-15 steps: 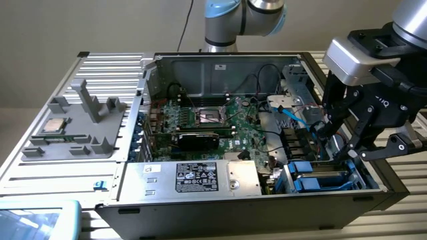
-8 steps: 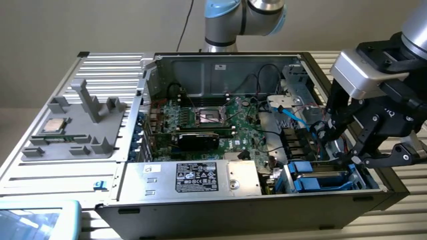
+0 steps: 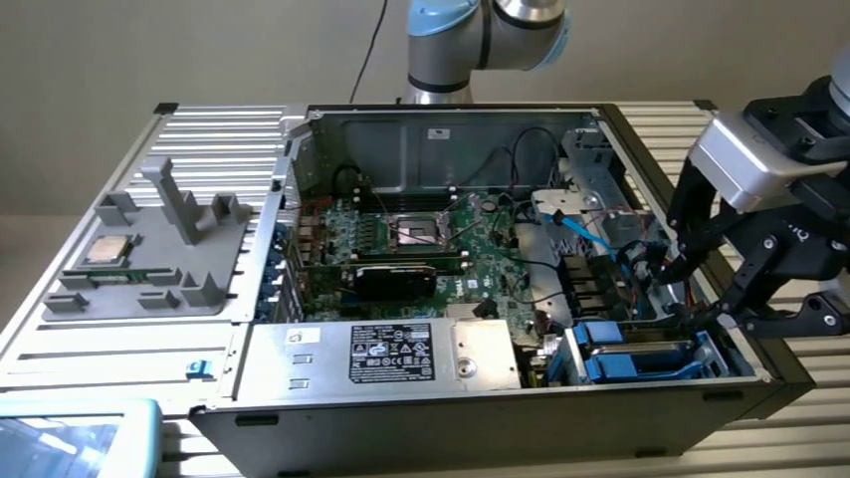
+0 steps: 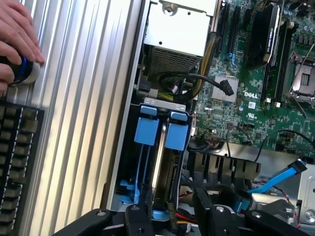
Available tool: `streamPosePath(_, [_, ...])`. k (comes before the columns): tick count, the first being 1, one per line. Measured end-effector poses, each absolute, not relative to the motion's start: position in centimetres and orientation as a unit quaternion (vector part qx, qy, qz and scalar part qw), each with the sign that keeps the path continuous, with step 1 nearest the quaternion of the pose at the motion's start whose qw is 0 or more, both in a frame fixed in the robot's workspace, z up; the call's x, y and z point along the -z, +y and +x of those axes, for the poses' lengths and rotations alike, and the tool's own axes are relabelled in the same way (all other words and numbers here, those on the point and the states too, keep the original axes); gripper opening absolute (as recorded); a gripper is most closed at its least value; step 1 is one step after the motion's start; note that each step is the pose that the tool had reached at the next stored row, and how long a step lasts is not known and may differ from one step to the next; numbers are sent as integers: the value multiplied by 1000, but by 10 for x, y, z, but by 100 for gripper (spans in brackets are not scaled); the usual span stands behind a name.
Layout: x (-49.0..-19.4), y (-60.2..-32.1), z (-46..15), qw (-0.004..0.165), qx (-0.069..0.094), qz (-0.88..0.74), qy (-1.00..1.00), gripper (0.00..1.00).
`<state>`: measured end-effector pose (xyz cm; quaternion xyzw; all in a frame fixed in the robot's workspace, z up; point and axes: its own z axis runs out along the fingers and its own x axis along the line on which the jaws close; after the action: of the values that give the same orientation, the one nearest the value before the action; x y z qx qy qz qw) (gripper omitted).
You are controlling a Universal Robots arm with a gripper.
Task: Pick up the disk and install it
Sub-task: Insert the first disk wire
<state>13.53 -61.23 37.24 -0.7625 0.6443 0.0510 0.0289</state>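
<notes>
The disk (image 4: 158,164) stands on edge in the drive bay at the case's front corner, a thin silver strip between two bright blue carrier tabs (image 4: 162,130). The exterior view shows its blue carrier (image 3: 635,357) in the bay on that view's right. My gripper (image 3: 698,296) hangs just above and beside the bay, closed and holding the disk. In the wrist view its black fingers (image 4: 140,216) grip either side of the disk's near end, with the gripper (image 4: 171,209) centred over it.
The open computer case (image 3: 266,398) holds a motherboard (image 3: 439,239), a large silver box with a black label (image 3: 398,354) and blue cables (image 3: 584,227). A grey tray with a processor chip (image 3: 106,249) lies outside. A hand (image 4: 17,29) rests by a keyboard (image 4: 15,162).
</notes>
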Motion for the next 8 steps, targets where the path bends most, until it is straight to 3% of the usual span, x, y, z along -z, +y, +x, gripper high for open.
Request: streamPosePath(8, [-366, -618, 136, 36, -58, -764, 641, 47])
